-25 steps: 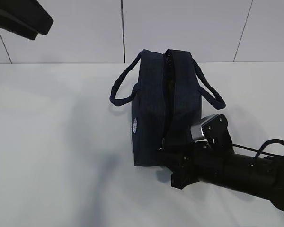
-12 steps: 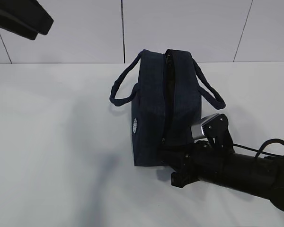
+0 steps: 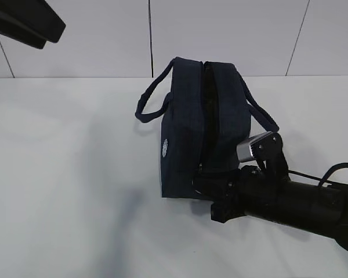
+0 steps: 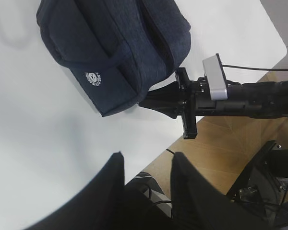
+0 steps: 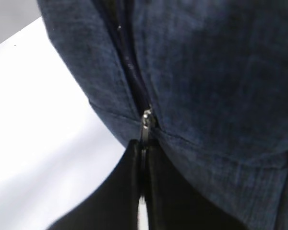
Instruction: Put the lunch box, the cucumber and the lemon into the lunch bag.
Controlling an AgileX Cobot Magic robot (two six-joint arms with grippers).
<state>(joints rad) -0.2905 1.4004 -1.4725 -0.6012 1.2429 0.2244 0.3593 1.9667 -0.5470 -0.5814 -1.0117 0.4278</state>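
Currently, the right gripper (image 5: 143, 158) stood pressed together on the zipper pull (image 5: 145, 122) at the near end of the lunch bag (image 3: 203, 127). Compared with a second earlier, its jaws had come shut from a partly spread position. Over the same interval the bag shifted: its near end rose slightly off the counter (image 3: 75, 174), its top flattened, and the slit along the zipper line (image 3: 206, 116) widened slightly. The right arm (image 3: 290, 200) also sat a little higher and closer to the bag's end face.

The left gripper (image 4: 146, 191) hung well apart from the bag, above the counter edge, with its jaws partly spread and holding nothing. It showed no change over the second.

The lunch bag rested on the counter near its centre, handles (image 3: 148, 107) drooping to either side, white logo (image 3: 165, 148) facing left. The lunch box, the cucumber and the lemon did not appear in any view; whether any of them lay inside the bag could not be determined.

Judgement: the pinch on the pull was newly established, so the operation in hand was zipper travel. With nothing bracing the bag, a pull risked dragging or tipping the bag rather than moving the slider.
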